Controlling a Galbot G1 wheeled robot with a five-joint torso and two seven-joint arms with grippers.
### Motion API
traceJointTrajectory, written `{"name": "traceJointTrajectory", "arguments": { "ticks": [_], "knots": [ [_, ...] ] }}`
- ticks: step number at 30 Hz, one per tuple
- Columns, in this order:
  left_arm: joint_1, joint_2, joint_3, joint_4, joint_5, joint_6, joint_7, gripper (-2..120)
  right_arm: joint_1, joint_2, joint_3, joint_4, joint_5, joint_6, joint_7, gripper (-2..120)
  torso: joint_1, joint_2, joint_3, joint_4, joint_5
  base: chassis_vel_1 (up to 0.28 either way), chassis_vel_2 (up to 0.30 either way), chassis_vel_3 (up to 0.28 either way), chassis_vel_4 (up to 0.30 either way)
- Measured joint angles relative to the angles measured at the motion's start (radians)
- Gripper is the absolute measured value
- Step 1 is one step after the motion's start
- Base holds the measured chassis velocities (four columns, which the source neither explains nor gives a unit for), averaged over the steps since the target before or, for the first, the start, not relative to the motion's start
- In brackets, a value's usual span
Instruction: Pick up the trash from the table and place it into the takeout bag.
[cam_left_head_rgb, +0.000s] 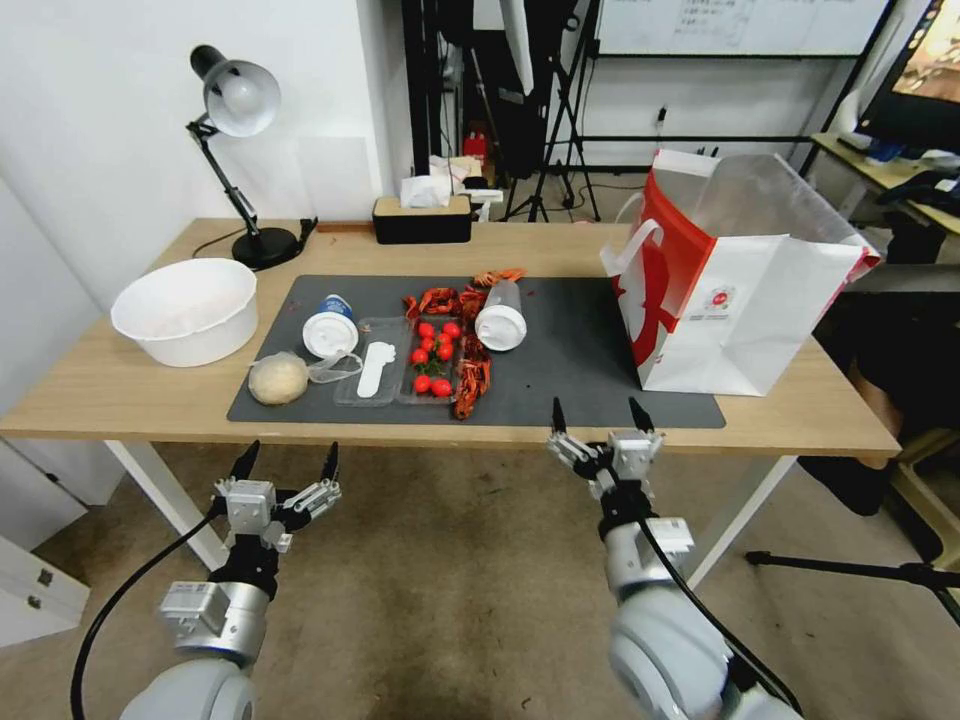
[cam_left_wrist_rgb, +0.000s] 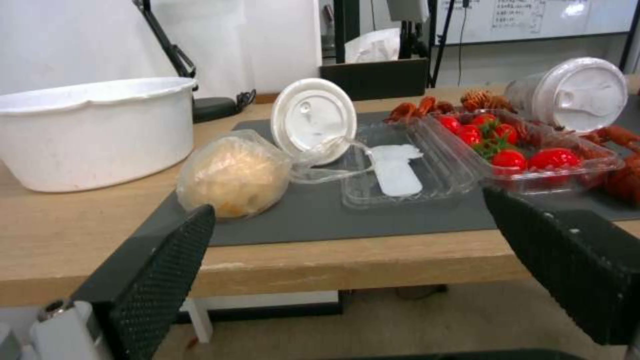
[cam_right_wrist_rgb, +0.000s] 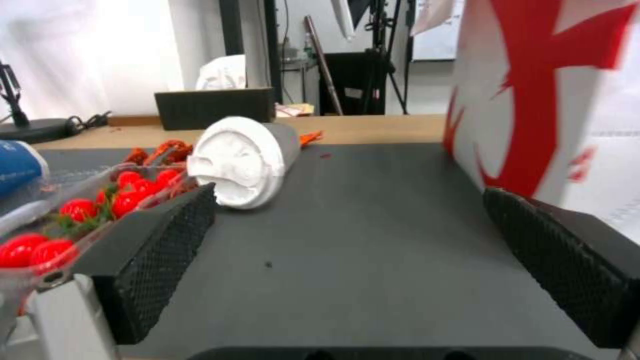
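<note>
Judging white-lidded cup (cam_left_head_rgb: 501, 315) light, slick, crushable; we'd grip its body sideways. Bagged lump (cam_left_head_rgb: 279, 379) soft. Left gripper (cam_left_head_rgb: 286, 464), right gripper (cam_left_head_rgb: 599, 416): jaws spread, holding nothing, before desk (cam_left_head_rgb: 120, 395).

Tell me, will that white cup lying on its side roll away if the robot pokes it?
Probably yes. The white-lidded cup lies on its side on the flat grey mat, so its round body could roll. It narrows away from the lid, so it would likely curve rather than go straight. It looks like light plastic, easily nudged.

The table (cam_left_head_rgb: 120, 395) bears a grey mat (cam_left_head_rgb: 580, 350), white bowl (cam_left_head_rgb: 185, 310), lamp (cam_left_head_rgb: 240, 150) and tissue box (cam_left_head_rgb: 421, 220).
</note>
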Motion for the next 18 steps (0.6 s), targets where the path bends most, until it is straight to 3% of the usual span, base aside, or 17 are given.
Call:
{"name": "traceJointTrajectory", "arguments": {
  "ticks": [10,18],
  "knots": [
    [0.001,-0.005,0.0,-0.001,0.006,0.0,0.0,100,0.156,0.018,-0.069,-0.085,0.098,-0.051,0.032,100,0.0,0.0,0.0,-0.0001,0.0,0.0,0.0,0.0,0.0],
    [0.006,-0.014,-0.001,-0.001,0.013,-0.001,0.001,100,0.38,0.066,-0.165,-0.231,0.197,-0.094,0.102,100,0.0,0.0,0.0,0.0,0.0,0.0,0.0,0.0,0.0]
  ]
}}
